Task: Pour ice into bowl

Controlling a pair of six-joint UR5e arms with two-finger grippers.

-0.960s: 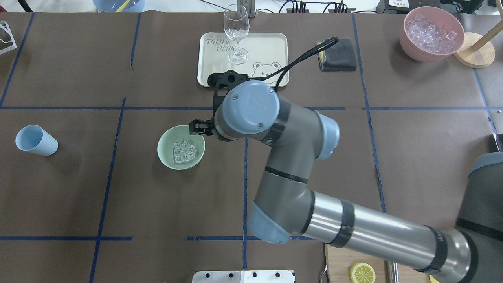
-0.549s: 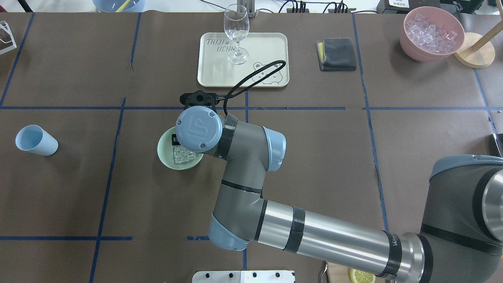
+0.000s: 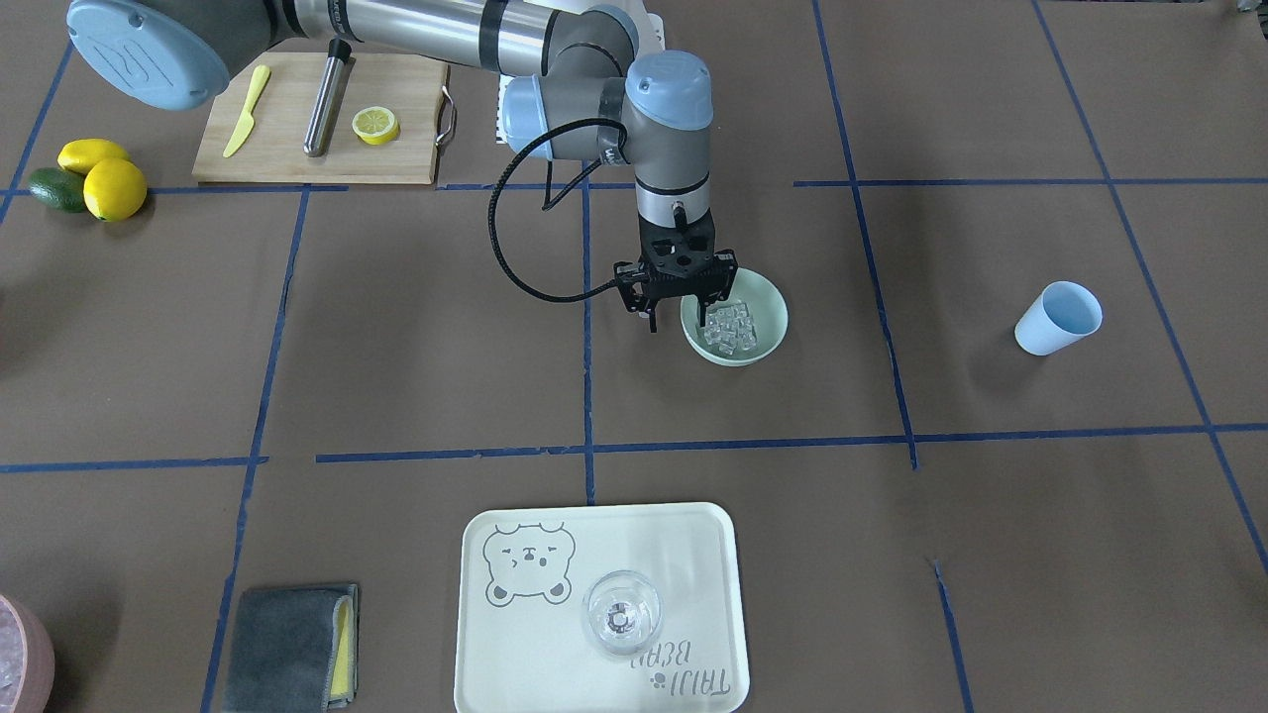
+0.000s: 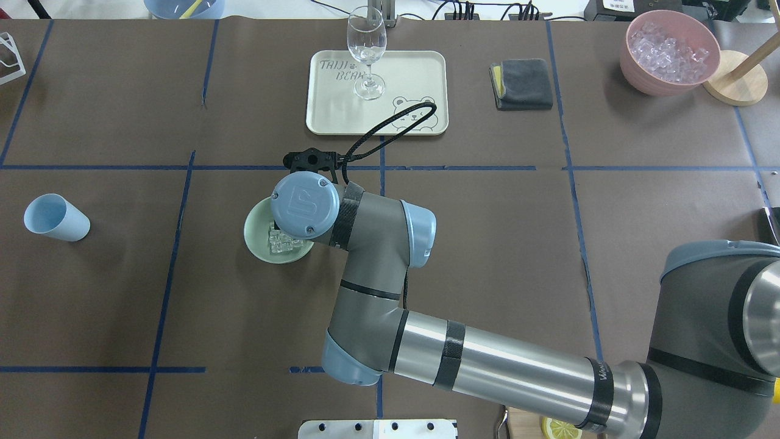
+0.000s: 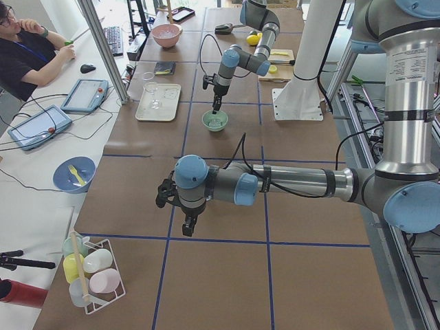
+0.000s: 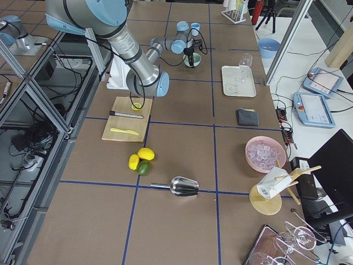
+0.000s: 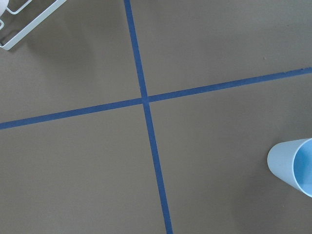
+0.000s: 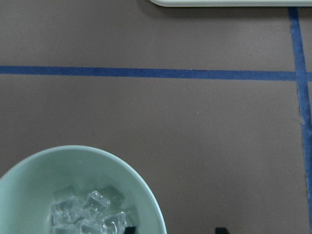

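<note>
We saw the right gripper [image 3: 679, 324] with jaws open and empty, straddling the rim of the bowl [image 3: 781, 319], which sat mid-tabletop [image 3: 396, 347] with the ice [image 3: 731, 329] inside, half hidden overhead by that arm's wrist [image 4: 304, 204]; blue cup [image 3: 1058, 318] well apart, tray [image 3: 515, 644] with glass [image 3: 621, 614] nearby; left gripper [image 5: 186, 223] jaws we could not tell.

Right arm [image 4: 487, 366]: stretched long and nearly level, bent at the elbow, with the wrist turned straight down.
Right gripper [image 3: 679, 319]: points down, held low, with the two fingers [image 3: 652, 319] spread wide apart.
Left arm [image 5: 289, 182]: stretched out level, wrist bent down.
Left gripper [image 5: 186, 224]: points down; jaws too small to judge.
</note>
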